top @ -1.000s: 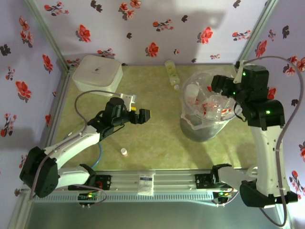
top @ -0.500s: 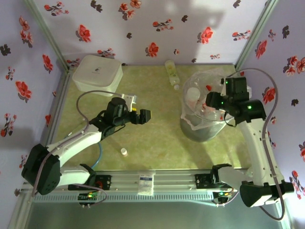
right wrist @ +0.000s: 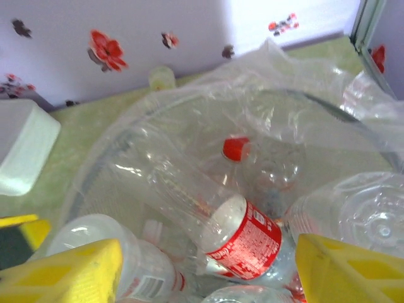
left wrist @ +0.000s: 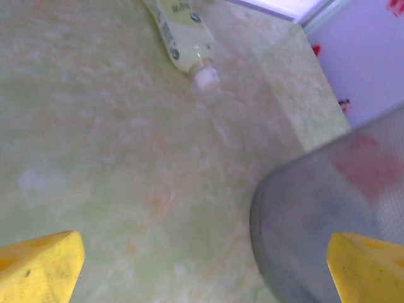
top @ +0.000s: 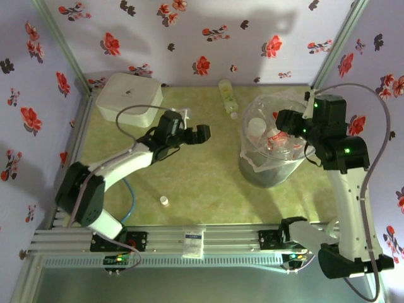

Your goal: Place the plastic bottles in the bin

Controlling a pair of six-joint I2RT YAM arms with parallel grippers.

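Top external: left gripper (top: 201,134) spread wide, empty, aimed toward the pale green bottle (top: 226,93) lying by the back wall; right gripper (top: 284,120) over the bin (top: 252,165).
Left wrist: yellow fingers (left wrist: 38,262) far apart, bottle ahead, well apart.
Right wrist: parted, empty, above binned plastic bottles (right wrist: 243,233).
Likely step: fetching that 1 loose bottle. Next: reach forward, straddle, close.

Glossy clear plastic bottles (right wrist: 246,240), grey mesh bin with a clear plastic liner (left wrist: 315,221)

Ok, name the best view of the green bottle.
Left wrist: the bottle lies large, label and white cap plain. Top view has it small by the back wall; right wrist catches one end past the bin.
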